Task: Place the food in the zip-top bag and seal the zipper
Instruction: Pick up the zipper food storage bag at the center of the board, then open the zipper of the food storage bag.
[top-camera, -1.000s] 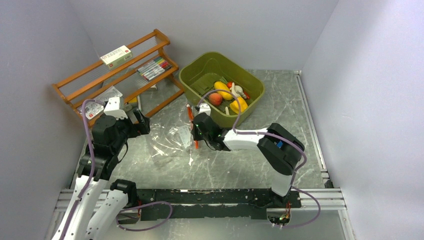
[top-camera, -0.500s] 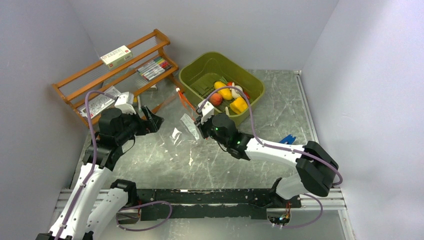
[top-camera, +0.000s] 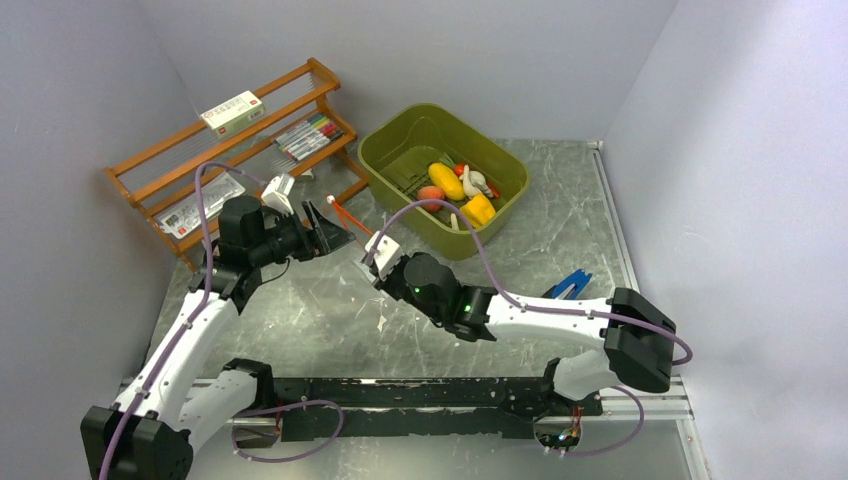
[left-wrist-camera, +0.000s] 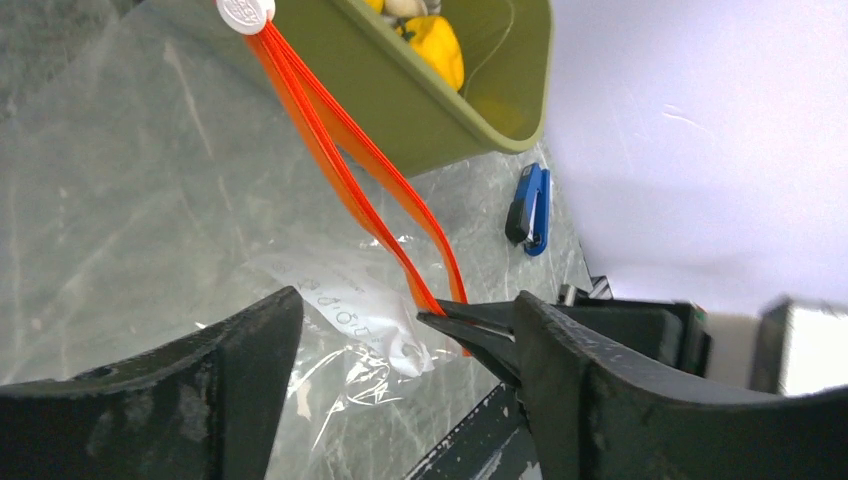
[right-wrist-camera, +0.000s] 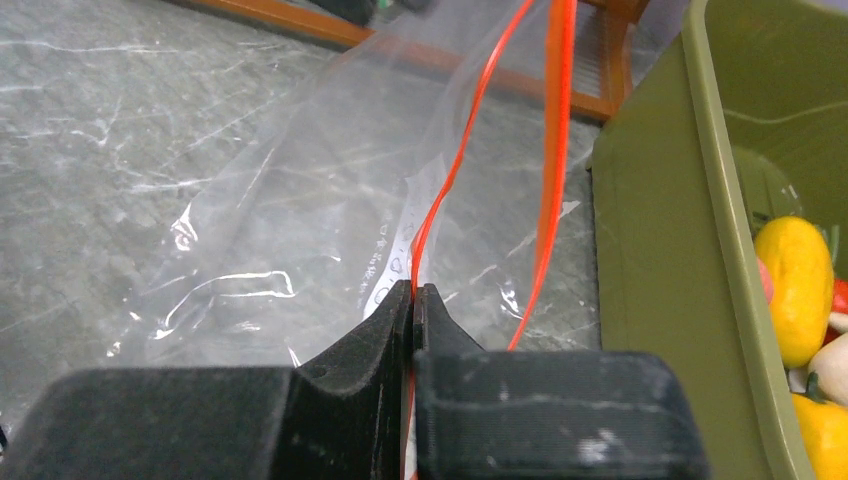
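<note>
Both arms have closed in on the zip-top bag since the earlier frames. The left gripper has swung toward the basket, and the right gripper has drawn back a little from the basket's near-left wall. The bag, which lay flat on the desk, now hangs clear of it between the two grippers.

1. Right gripper: jaws pressed together on one strand of the zipper. The wrist view shows the red-orange strip running out from between the closed tips.
2. Left gripper: jaws spread wide, holding nothing. The clear film and the right gripper's tips lie in the gap between them.
3. Zip-top bag: held aloft just beside the basket's near-left wall, outside the basket. The two zipper strands run apart from the white tab, so the mouth reads as at least partly unzipped.
4. Food: all visible pieces lie inside the basket. None is in the bag.

Status, as judged: the task is at the bag-preparation stage.
- Done: bag lifted, mouth started.
- Remaining: take a second hold on the opposite strand, spread the mouth, transfer each piece from the basket, then close the zipper along its full length
</note>
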